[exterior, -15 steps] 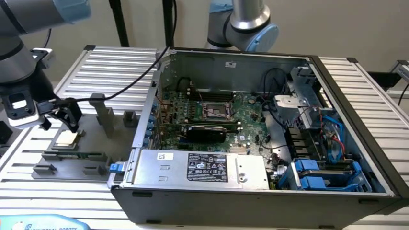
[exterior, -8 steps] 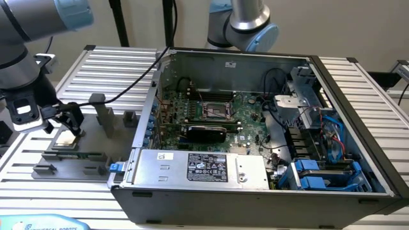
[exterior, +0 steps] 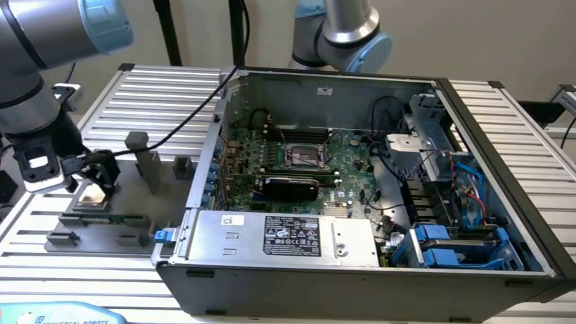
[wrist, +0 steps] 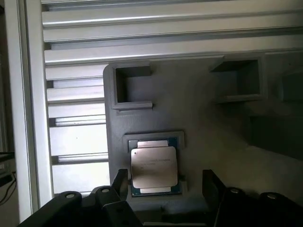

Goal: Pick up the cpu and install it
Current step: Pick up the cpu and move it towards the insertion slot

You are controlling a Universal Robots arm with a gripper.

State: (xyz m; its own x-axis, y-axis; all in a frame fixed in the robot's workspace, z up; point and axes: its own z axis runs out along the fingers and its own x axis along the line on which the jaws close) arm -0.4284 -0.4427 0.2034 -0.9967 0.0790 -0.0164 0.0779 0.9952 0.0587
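Cpu (wrist: 154, 165): we log it seated in its pocket on the grey fixture (wrist: 203, 118), unheld. Claw (wrist: 164, 185): open, jaws either side of it. Risk, we judge: an off-centre close could tilt or jam it.

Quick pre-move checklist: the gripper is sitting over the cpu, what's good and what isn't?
1. Gripper open: ok, its fingers stand apart.
2. cpu between the fingers: ok, the wrist view shows one finger on each side of it.
3. cpu lying flat in the pocket of the grey fixture: ok.
4. cpu gripped: not ok, it is not held; a gap shows beside it on at least one side.
5. Motherboard socket empty: ok; its latch open: cannot tell from the exterior view.
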